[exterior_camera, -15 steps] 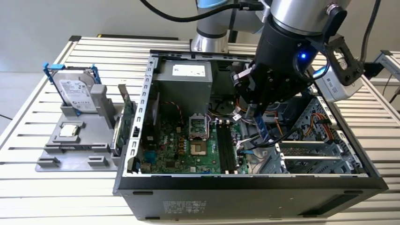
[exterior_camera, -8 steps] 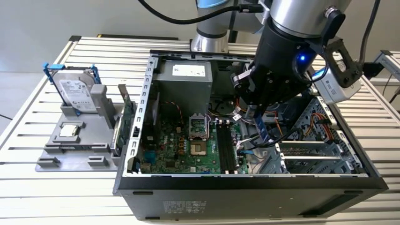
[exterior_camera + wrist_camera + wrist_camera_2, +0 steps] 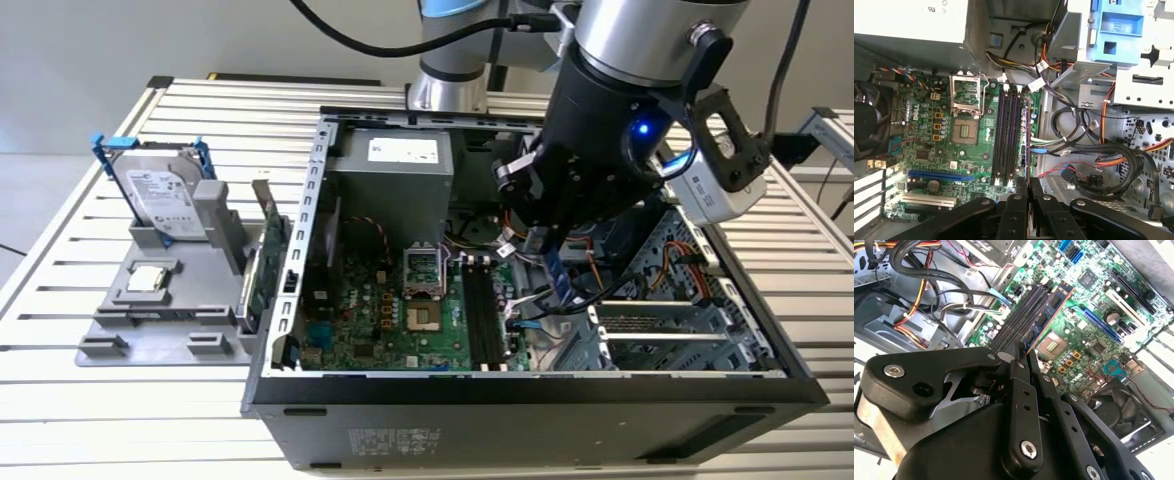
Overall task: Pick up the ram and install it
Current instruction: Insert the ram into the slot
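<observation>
Jaws clamped on the ram [image 3: 1046,320], its long axis parallel to the motherboard's black slots [image 3: 1006,135], well above them

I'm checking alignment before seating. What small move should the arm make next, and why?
Probably ease straight down. The gripper holds the ram on edge well above the black slots, roughly parallel to them at the cable side, not yet seated as far as I can tell.

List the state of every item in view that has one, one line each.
claw: shut on the ram, above the motherboard's slots
ram: held edge-down in the claw, over the black memory slots, not seated
memory slots: empty
computer case: side panel off, interior exposed
processor socket: bare, no cooler on it
hard drive: standing upright in the grey holder outside the case
</observation>
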Robot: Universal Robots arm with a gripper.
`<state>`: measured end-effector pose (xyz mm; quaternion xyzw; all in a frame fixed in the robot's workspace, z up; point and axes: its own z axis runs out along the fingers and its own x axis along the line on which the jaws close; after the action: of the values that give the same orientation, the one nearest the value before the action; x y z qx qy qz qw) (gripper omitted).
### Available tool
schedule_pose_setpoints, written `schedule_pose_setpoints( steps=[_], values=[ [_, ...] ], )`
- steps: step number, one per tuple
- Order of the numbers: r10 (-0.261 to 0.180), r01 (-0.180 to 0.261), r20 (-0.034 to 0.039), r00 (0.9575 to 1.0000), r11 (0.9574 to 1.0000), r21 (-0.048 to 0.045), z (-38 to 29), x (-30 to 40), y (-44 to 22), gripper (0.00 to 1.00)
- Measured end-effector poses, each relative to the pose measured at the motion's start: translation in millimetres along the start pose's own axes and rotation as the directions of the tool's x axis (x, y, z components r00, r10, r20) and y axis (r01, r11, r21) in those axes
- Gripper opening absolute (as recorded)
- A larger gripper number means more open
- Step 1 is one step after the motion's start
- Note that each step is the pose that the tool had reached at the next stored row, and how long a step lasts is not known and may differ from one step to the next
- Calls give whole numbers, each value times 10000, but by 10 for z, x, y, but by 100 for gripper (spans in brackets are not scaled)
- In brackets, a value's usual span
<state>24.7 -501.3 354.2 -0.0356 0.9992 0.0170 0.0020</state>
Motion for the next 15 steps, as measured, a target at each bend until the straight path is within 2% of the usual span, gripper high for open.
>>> schedule_pose_setpoints(
  steps=[15],
  values=[
    [1,-1,0,10000,10000,0,64,-2,34,0]
  ],
)
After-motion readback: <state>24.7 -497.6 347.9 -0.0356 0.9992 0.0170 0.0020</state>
